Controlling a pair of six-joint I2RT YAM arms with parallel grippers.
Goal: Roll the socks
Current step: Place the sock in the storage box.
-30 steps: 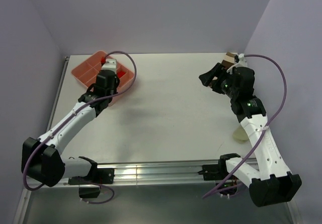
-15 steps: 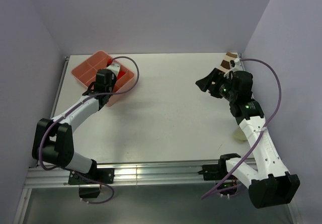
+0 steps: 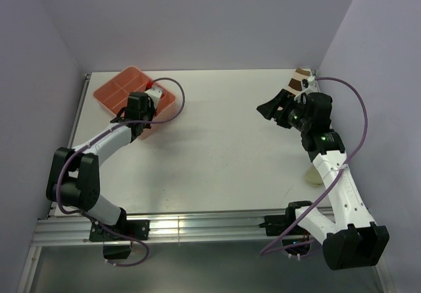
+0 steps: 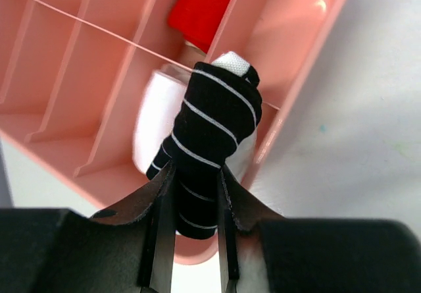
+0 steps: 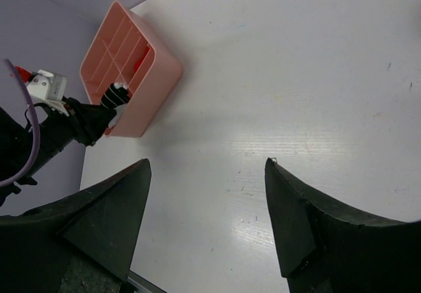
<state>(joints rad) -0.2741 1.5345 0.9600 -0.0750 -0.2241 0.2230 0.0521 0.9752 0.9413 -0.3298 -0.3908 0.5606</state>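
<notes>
Close to the right edge of the tabletop (image 3: pixel 217 141), toward the front, I see a pale yellowish lump (image 3: pixel 314 174) half hidden behind my right arm. Farther in, the right pincer (image 5: pixel 207 164) hangs above the bare surface near that edge, jaws spread wide with nothing between them. Across at the far left corner sits the pink divided tray (image 4: pixel 66 76). The left pincer (image 4: pixel 192 174) is above the tray's outer row of compartments, clenched on the black-and-white striped sock (image 4: pixel 214 115), which is bunched into a roll that sticks out past the fingertips. Under it, in that compartment, lies a white sock roll (image 4: pixel 152 118); whether the two touch I cannot tell. The next compartment beyond holds a red sock end (image 4: pixel 204 6). At the far right corner lies a cream sock with brown bands (image 3: pixel 301 80).
</notes>
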